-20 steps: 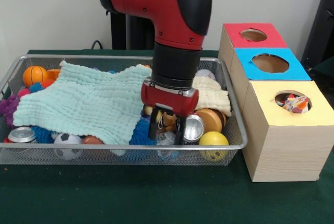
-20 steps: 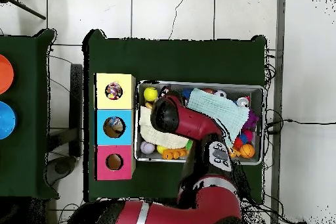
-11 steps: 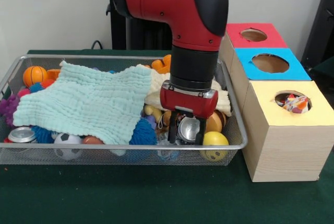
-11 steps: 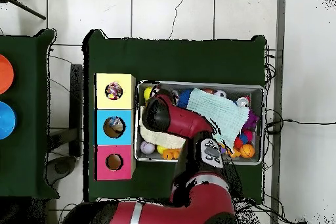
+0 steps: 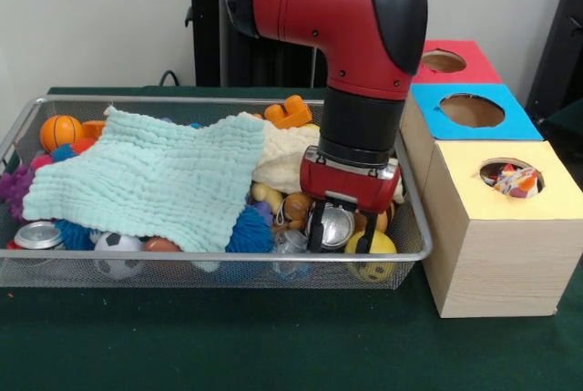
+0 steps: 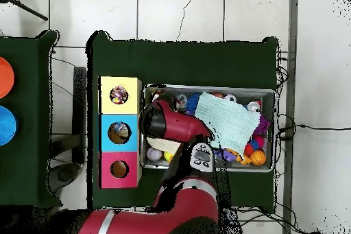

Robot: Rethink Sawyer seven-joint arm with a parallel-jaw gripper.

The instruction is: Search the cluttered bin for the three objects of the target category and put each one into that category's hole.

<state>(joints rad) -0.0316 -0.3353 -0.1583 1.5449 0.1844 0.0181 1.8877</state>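
My gripper is low in the right end of the wire bin, close to its front rim. It is open, and a silver can sits between its two black fingers. A yellow ball lies just right of the can, partly behind the right finger. In the overhead view the red arm covers the gripper and the can. Three boxes stand beside the bin: yellow hole with a colourful object inside, blue hole, red hole.
A mint cloth covers the bin's left and middle, with a cream cloth beside it. Another can, a soccer ball, a basketball, a blue spiky ball and an orange toy lie around them.
In the front view the arm has swung right, toward the boxes. The can, first right of the fingers, now sits between them. More cream cloth and the orange toy show.
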